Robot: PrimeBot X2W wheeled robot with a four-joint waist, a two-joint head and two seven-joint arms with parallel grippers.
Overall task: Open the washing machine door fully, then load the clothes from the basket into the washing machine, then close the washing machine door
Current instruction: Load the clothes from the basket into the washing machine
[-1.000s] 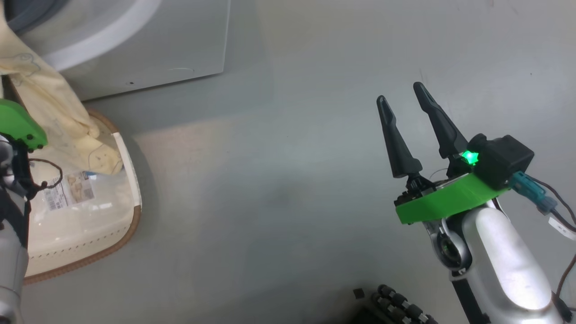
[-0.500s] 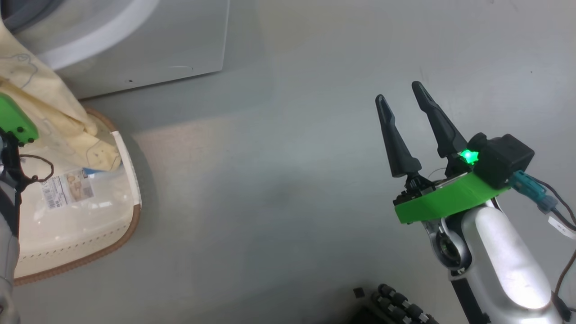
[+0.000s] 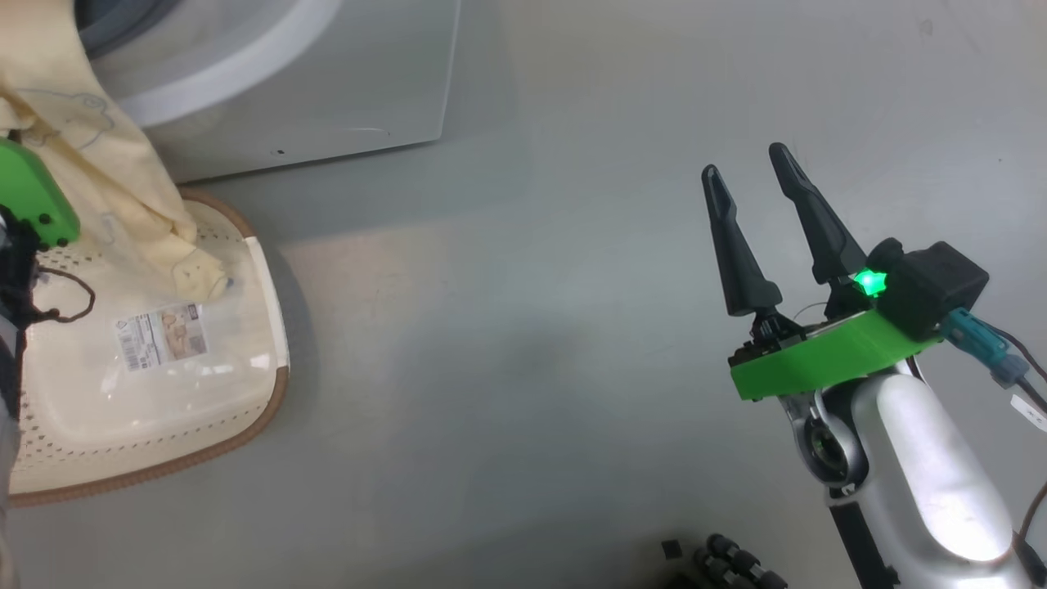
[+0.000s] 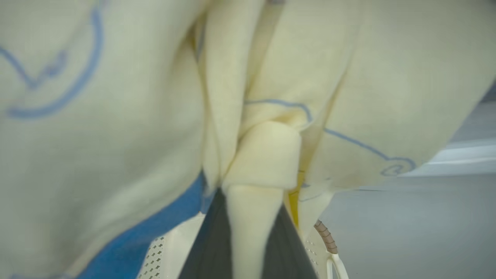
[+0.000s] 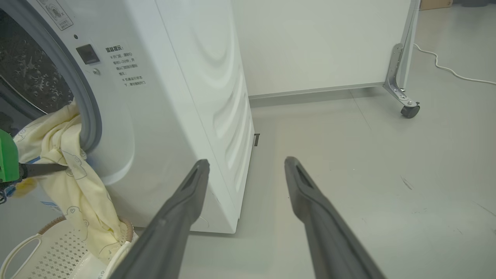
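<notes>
The clothes, pale cream with thin blue line drawings, hang out of the washing machine drum opening and trail down into the basket. In the left wrist view my left gripper is shut on a thick fold of the clothes. From the right wrist camera, that left gripper pinches the fabric from the side, just below the grey gasket. Well off to the right, my right gripper stands open above bare floor with nothing between its fingers. The washing machine door is out of view.
The cream basket with its brown rim stands against the machine's front, with a label on its base. Behind the machine is a white panel on a castor, and a white cable lies on the grey floor.
The head camera has shifted, so the machine and basket sit further right in that view. The garment's hanging end has drawn slightly left across the basket. My right gripper has kept its pose.
</notes>
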